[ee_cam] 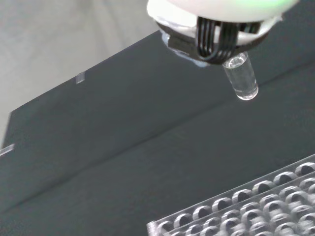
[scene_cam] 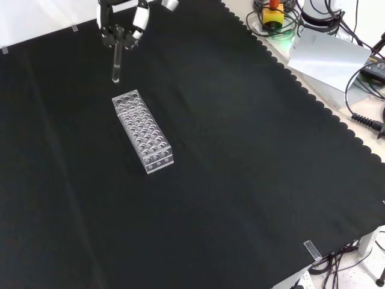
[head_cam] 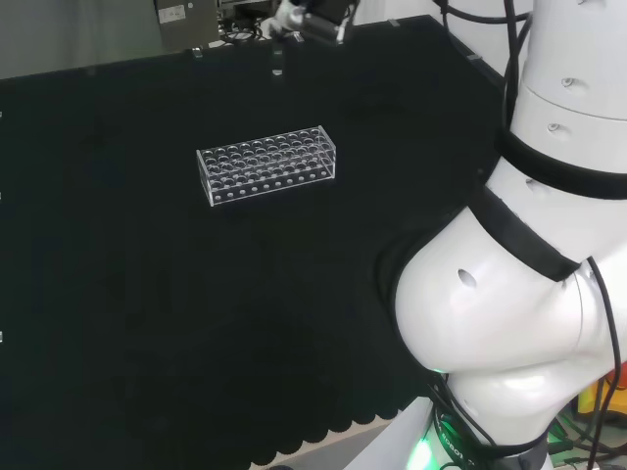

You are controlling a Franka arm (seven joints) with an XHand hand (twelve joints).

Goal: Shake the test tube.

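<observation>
1. A black cloth (scene_cam: pixel 240 180) covers the bench beneath me, with its scalloped edge on the right of the front view.
2. In the front view my hand (scene_cam: pixel 122 24) hangs at the top left, raised above the cloth.
3. My fingers are curled around the top of a clear test tube (scene_cam: pixel 116 65), pinching it so that it hangs upright below them.
4. The tube's rounded bottom is clear of the cloth and touches nothing.
5. Just below and to the right of my hand in that view stands a clear plastic rack (scene_cam: pixel 143 131), its rows of holes holding nothing that I can see.
6. The tube's tip hangs just beyond the rack's far end in that view, not over any hole.
7. In the wrist view the tube (ee_cam: pixel 241 78) juts out past my palm, the rack (ee_cam: pixel 246 206) lying under it.
</observation>
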